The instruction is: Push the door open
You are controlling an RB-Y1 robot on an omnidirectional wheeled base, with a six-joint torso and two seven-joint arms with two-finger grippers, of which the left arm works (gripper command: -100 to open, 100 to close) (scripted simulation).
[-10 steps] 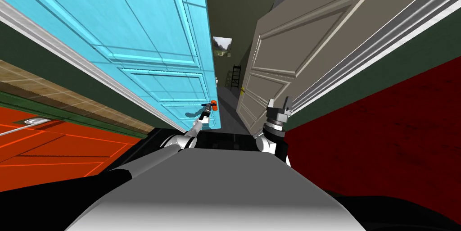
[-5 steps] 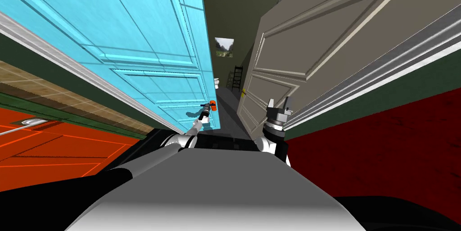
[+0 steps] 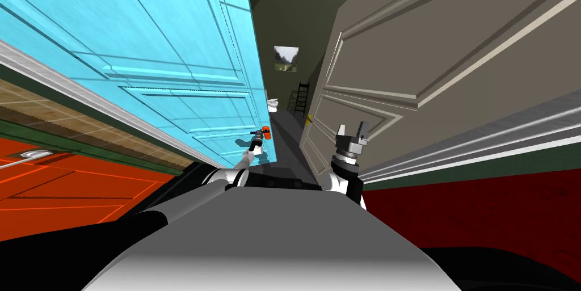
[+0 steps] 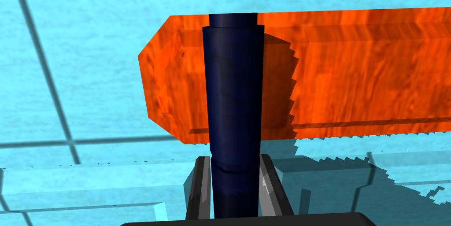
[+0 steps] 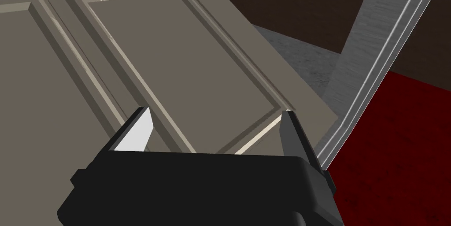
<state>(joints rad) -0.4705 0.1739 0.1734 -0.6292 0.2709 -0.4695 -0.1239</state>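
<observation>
As the head view shows it, the left pincer is at the cyan door on my left, far nearer to it than the right pincer, which is by the beige door. Left wrist: the blades clamp the dark handle, whose long axis runs straight out from them across the orange plate, with the door dead ahead. Right wrist: blades spread wide, empty. No legible writing.

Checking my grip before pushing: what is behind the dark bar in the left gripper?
Behind the dark bar, which the left gripper is shut on, sits an orange plate against the cyan door. The bar covers the strip of plate directly behind it.
</observation>
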